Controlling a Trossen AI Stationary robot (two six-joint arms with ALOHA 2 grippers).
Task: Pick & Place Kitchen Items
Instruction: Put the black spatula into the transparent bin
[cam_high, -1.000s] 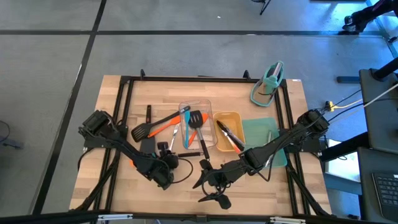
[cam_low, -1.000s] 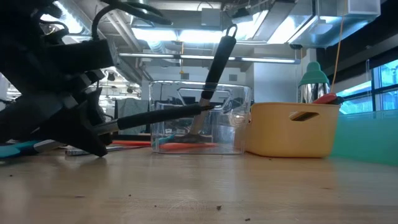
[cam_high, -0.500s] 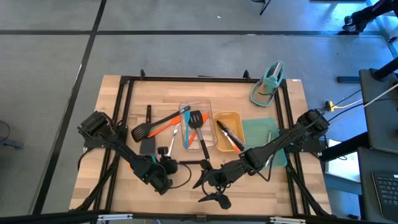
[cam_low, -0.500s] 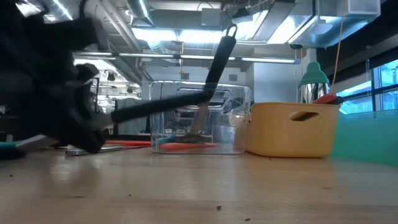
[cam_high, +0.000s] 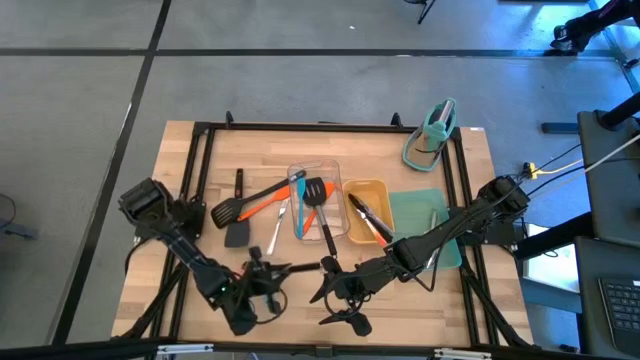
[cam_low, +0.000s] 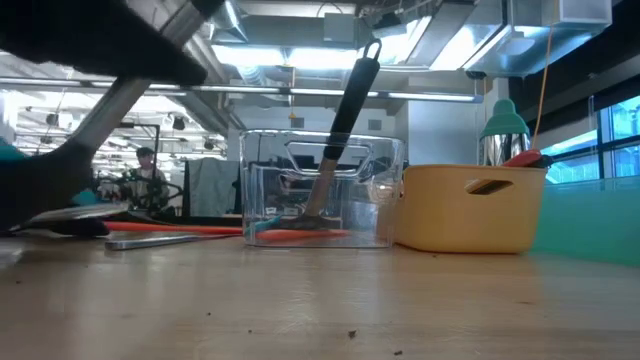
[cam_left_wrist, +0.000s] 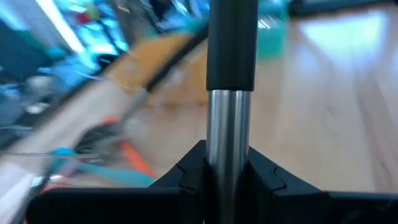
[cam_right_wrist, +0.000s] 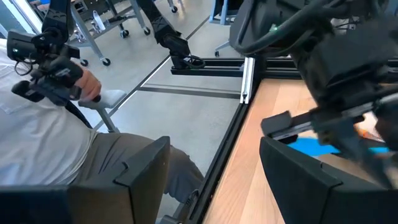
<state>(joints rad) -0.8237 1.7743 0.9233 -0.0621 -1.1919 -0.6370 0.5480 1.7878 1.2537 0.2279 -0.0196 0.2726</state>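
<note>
Pale wooden table (cam_high: 190, 300) is filling the middle of the high view; no writing is legible anywhere. Left gripper (cam_high: 252, 285), at lower centre-left, is clamping its jaws on a utensil handle (cam_left_wrist: 231, 93), black above, shiny steel below. Right gripper (cam_high: 335, 295), lower centre, is holding its jaws parted. More utensils (cam_high: 318, 200) are lying in a clear tray (cam_low: 385, 190) and a yellow tray (cam_high: 372, 188) at centre.

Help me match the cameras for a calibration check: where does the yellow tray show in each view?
High view: yellow tray right of centre.
Low view: right of centre.
Left wrist view: probably the blurred yellow shape.
Right wrist view: not in it.
Shared landmark: clear tray right beside it.
</note>
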